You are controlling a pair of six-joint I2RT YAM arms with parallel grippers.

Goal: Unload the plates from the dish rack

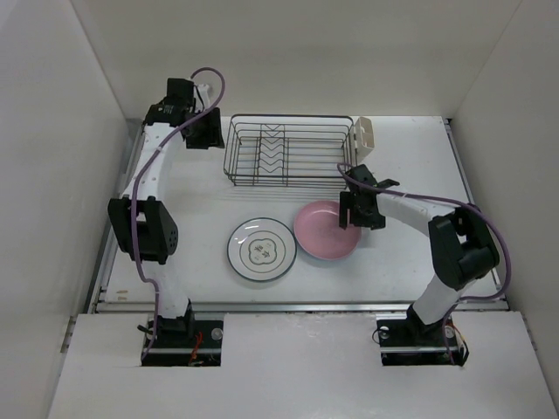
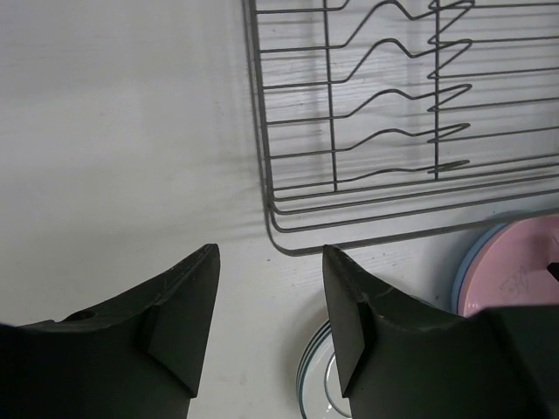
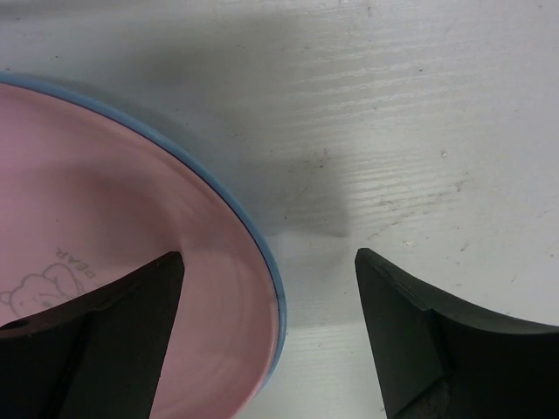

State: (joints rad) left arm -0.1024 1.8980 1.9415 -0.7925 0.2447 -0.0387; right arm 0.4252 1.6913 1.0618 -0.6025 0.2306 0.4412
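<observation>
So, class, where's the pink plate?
The pink plate lies flat right of centre in the top view, in front of the rack, beside the white plate, its right edge under the right gripper.

The dish rack [image 1: 288, 153] stands toward the far edge of the tabletop [image 1: 419, 175], with the cutlery cup [image 1: 364, 135] on its right end. In front of it, near the tabletop's middle, the left plate [image 1: 261, 250] lies flat. Just beside it on the right and slightly farther back, an upper plate [image 3: 105, 218] rests on a lower plate [image 3: 218, 188].

table [image 1: 419, 153] viewed from high above; wrist views pointed down, close; pink plate [image 1: 326, 230] shared by all three.
</observation>
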